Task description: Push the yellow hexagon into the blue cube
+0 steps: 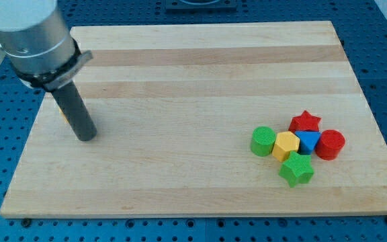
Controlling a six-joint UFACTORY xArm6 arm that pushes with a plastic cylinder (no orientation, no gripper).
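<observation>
The yellow hexagon (pixel 286 145) sits at the view's lower right and touches the blue block (pixel 308 142) on its right side. The blue block's shape is partly hidden among its neighbours. My tip (pixel 86 136) rests on the board at the view's left, far from the blocks at the right. The dark rod rises from it up and left to the grey arm housing (pixel 31 33).
A green cylinder (pixel 263 141) touches the hexagon's left side. A green star (pixel 296 169) lies just below the hexagon. A red star (pixel 305 122) sits above the blue block and a red cylinder (pixel 330 144) to its right. The wooden board (pixel 193 81) lies on a blue perforated table.
</observation>
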